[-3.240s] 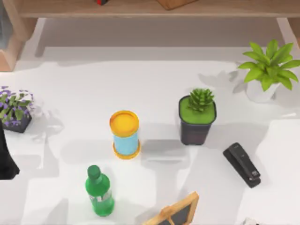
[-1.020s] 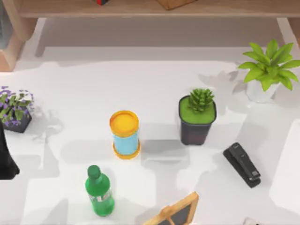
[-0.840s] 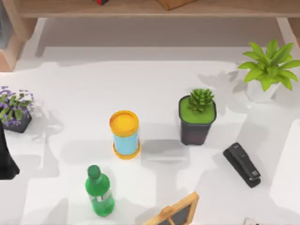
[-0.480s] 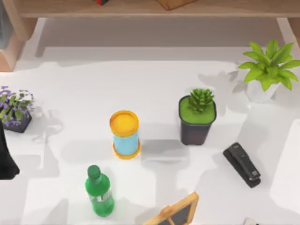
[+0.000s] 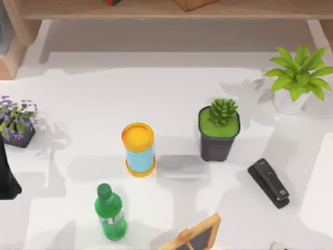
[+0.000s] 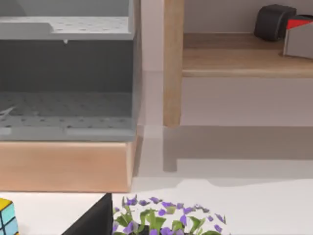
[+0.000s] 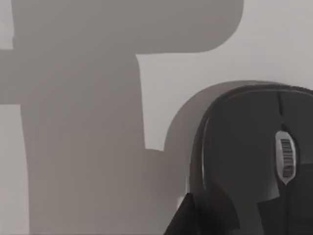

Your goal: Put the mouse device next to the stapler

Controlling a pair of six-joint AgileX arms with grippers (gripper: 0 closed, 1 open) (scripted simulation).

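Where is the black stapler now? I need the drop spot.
In the top view the black stapler lies on the table's right side, near the dark square plant pot.

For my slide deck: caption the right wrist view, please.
Right wrist camera looks down on a black mouse with a grey scroll wheel on the white table.

Matt surfaces, pale wood, dark plastic

We see a smooth matt white bench (image 5: pixel 171 88), a pale wooden shelf (image 5: pixel 156 9), a matt black stapler (image 5: pixel 268 183) with grey metal at one end, a glossy green plastic bottle (image 5: pixel 110 212), and a smooth dark mouse (image 7: pixel 249 156) with a ridged grey wheel.
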